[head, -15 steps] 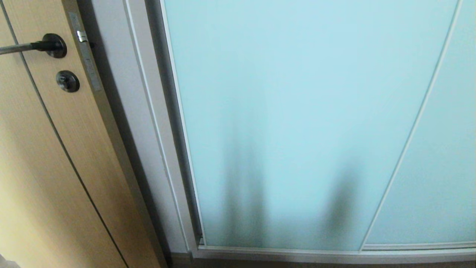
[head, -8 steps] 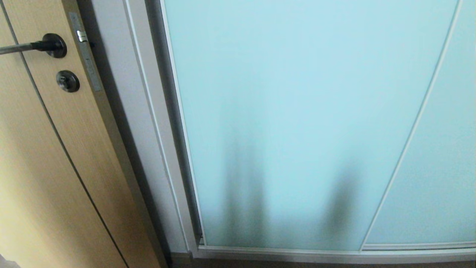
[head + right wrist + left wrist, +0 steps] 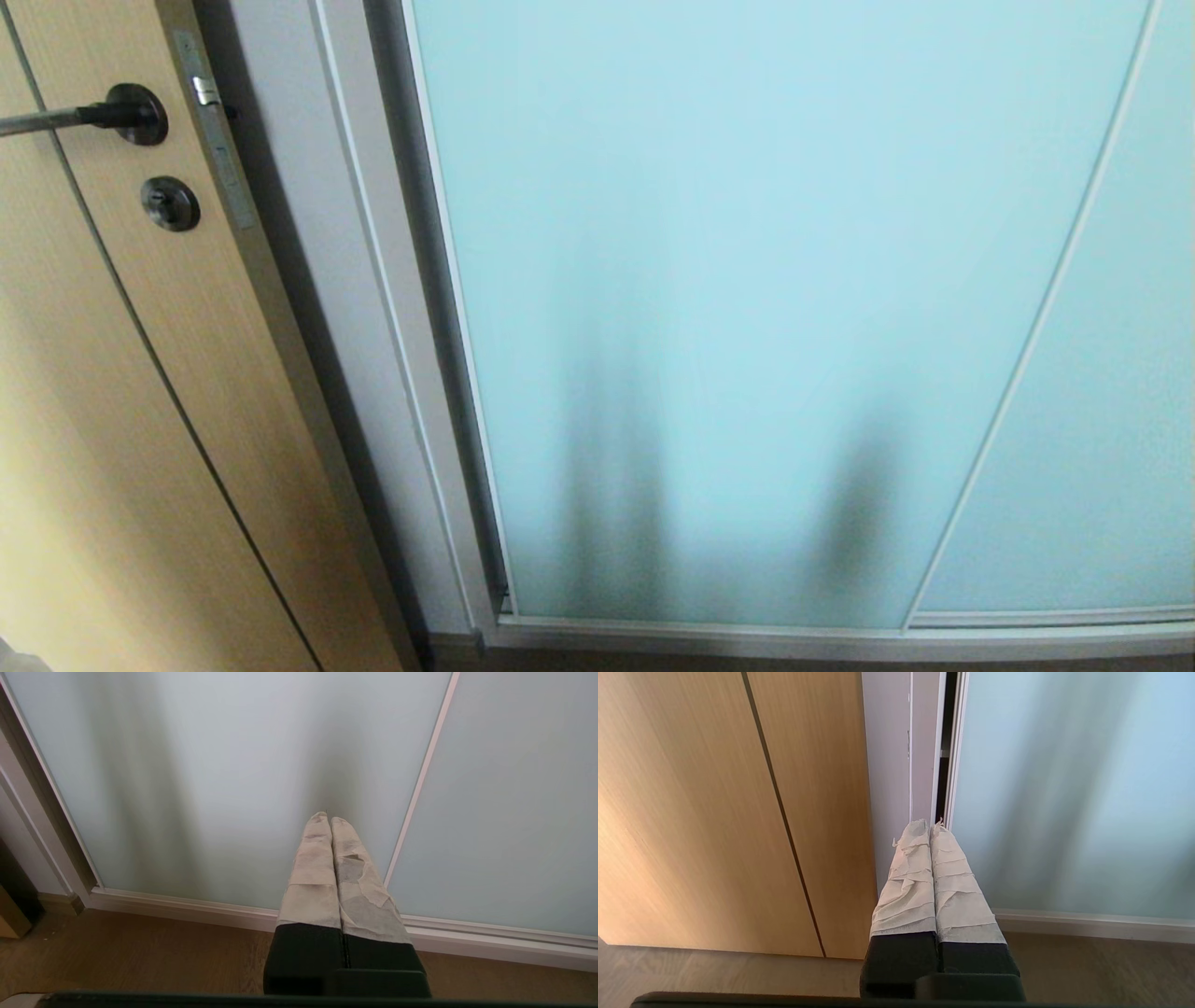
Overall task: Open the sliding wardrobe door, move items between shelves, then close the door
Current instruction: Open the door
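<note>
The sliding wardrobe door (image 3: 747, 308), a tall frosted pale blue-green glass panel in a thin silver-white metal frame, filled most of the head view and stood closed, its left edge against the white wardrobe jamb (image 3: 373, 308) with only a dark sliver of gap showing in the left wrist view. Its long axis ran upright from the bottom track (image 3: 794, 639) at the floor, and its flat face was turned towards the robot. A second frosted panel (image 3: 1111, 420) overlapped it on the right. Two dark blurred shapes showed through the glass low down; what they were could not be told, and neither the cushion nor the shelves could be seen.

The left gripper (image 3: 931, 823), its fingers wrapped in pale tape, was clenched on nothing and pointed at the seam between jamb and door edge. The right gripper (image 3: 327, 816), taped likewise, was clenched and empty, aimed at the lower glass near the strip between the panels. To the left stood a light wood door (image 3: 140, 420) with a black lever handle (image 3: 93, 117), above brown wood flooring (image 3: 140, 952).

Opening looked not yet begun. The glass offered no handle, so taped fingers pushing flat might slip; pressing hard against the pane rather than along the track could jam the door.
</note>
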{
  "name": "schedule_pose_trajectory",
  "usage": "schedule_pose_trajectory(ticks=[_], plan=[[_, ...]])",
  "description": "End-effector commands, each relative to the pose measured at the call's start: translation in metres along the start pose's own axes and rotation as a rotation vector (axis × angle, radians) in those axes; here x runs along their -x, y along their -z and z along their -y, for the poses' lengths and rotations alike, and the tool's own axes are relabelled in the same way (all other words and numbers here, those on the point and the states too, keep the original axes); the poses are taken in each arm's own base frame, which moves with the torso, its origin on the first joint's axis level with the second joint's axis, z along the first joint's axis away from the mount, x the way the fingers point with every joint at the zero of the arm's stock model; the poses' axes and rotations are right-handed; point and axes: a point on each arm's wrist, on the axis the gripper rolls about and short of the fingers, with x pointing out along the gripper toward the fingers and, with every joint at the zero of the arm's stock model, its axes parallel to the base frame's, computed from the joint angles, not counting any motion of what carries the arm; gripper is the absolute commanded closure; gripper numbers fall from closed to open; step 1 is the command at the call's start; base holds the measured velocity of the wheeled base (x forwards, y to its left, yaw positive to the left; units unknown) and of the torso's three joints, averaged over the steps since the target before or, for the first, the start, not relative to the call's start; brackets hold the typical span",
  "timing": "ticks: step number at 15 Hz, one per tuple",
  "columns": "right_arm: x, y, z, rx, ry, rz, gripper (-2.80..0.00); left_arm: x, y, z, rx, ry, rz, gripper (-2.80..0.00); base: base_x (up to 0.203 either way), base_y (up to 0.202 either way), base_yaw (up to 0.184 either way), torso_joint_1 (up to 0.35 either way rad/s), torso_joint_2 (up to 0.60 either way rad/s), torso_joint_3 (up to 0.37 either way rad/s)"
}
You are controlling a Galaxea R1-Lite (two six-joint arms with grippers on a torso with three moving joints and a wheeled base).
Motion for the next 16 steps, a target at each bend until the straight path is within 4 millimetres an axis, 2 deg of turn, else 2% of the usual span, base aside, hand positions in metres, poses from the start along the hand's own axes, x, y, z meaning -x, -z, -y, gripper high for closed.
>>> schedule_pose_trajectory(ticks=[1, 16], plan=[[0.0001, 0.0000, 0.0000, 0.001, -0.001, 0.002, 0.00, -0.0002, 0.0000, 0.0000, 0.000, 0.000, -0.003, 0.00, 0.000, 0.000, 0.000, 0.000, 0.00, 0.000], [0.0001, 0.0001, 0.0000, 0.001, -0.001, 0.002, 0.00, -0.0002, -0.0002, 0.0000, 0.000, -0.002, -0.002, 0.00, 0.000, 0.000, 0.000, 0.000, 0.00, 0.000]])
